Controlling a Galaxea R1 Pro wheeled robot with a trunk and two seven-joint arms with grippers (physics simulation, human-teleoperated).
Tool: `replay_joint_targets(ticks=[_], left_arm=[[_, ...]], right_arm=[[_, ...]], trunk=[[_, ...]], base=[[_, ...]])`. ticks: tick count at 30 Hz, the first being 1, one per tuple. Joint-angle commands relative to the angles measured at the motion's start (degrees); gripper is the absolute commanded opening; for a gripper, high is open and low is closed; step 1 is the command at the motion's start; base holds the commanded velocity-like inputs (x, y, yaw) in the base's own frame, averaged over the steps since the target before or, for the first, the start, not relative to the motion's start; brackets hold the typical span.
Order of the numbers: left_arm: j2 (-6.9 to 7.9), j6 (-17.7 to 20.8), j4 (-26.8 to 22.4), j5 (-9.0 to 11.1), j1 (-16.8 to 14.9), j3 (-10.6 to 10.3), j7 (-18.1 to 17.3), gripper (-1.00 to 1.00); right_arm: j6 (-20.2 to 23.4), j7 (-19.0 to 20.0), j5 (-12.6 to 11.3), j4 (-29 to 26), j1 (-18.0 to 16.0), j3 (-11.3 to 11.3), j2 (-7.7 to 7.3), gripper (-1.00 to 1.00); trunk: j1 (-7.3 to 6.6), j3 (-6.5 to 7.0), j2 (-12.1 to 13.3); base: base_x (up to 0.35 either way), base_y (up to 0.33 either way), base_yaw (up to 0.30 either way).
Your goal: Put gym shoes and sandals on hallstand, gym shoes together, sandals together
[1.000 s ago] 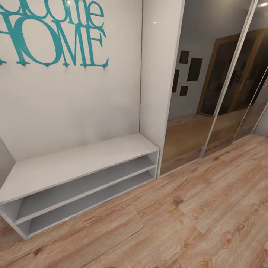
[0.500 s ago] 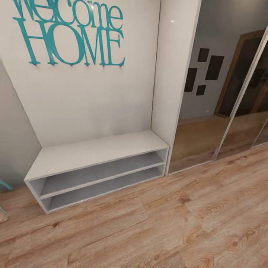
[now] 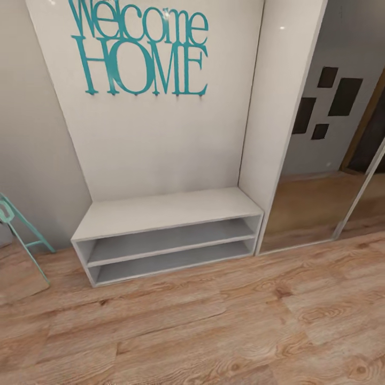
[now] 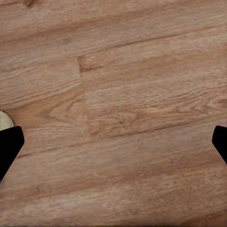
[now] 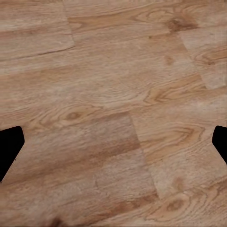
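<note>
Both shelves of the low two-level unit stood bare; the toe of one gym shoe seen on the corridor floor. Left gripper and right gripper spread wide, holding nothing; placement judged not begun

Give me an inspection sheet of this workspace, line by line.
Surface: wood-plank floor, a shoe's toe showing on it.
Job's things: part of one gym shoe seen by the left claw.
Low unit: pale two-level bench, top and both shelves bare, no wall shelves above it.
Clutter: teal frame standing on the floor at the bench's left.
Claws: left claw and right claw open over the floor, holding nothing.
Cables: nothing seen.
Surroundings: teal "Welcome HOME" lettering, mirrored doors.
</note>
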Motion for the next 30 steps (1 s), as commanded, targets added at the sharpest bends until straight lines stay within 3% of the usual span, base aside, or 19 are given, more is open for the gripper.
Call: replay_joint_targets(ticks=[1,16,30], left_arm=[[-0.01,-0.19,0.06,0.19,-0.05,0.04,-0.08,1.00],[-0.01,-0.16,0.06,0.19,-0.05,0.04,-0.08,1.00],[0.01,-0.12,0.06,0.27,-0.05,0.12,0.00,1.00]], right_arm=[[-0.17,-0.02,0.15,0.02,-0.01,-0.09,0.01,1.00],[-0.17,-0.01,0.15,0.02,-0.01,-0.09,0.01,1.00],[-0.17,-0.01,0.15,0.02,-0.01,-0.09,0.01,1.00]], trunk=[[-0.01,-0.04,-0.02],[-0.01,0.38,-0.02],[3.07,-1.63,-5.64]], base=[[-0.012,-0.004,0.279],[-0.003,-0.001,0.279],[0.000,0.000,0.276]])
